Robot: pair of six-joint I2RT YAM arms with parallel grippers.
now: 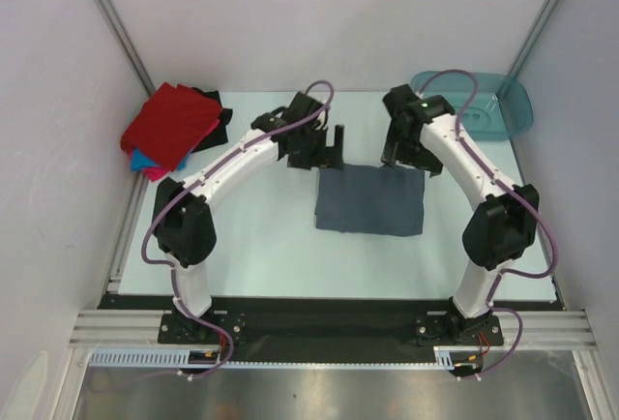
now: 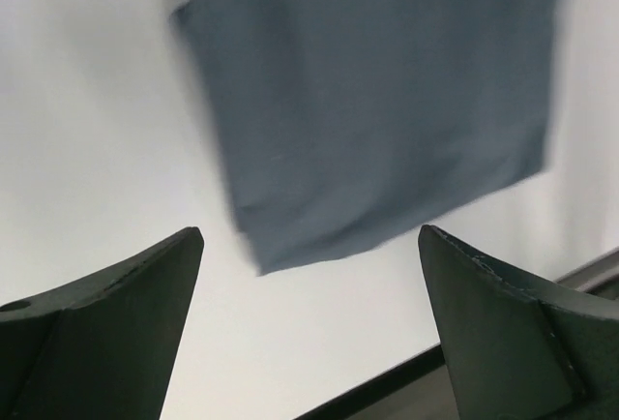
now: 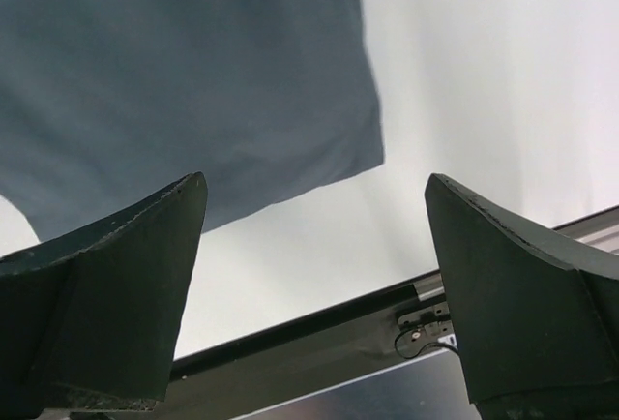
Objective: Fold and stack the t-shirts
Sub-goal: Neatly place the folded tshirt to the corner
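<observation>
Eyes on the slate grey-blue t-shirt (image 1: 370, 200): folded to a neat rectangle, flat on the counter (image 1: 251, 246), just ahead of and below both sets of jaws. Left jaws spread wide and empty, hanging over its far-left corner. Right jaws likewise wide apart and empty, over the far-right corner.

Looks ready for one more fold or for the carry across; hard to call which. Either way, drop both sides together and pinch every layer at the corners, not just the top ply. Lift level, cloth taut between the two grips, no sagging middle.

Well out beyond the left jaws, the pile: red t-shirt (image 1: 172, 122) on top, bright blue t-shirt (image 1: 143, 159) and pink t-shirt (image 1: 162, 174) peeking out beneath, black t-shirt (image 1: 215, 118) behind. Land square on the red. Behind the right jaws, a teal tub (image 1: 484, 101); leave alone.
</observation>
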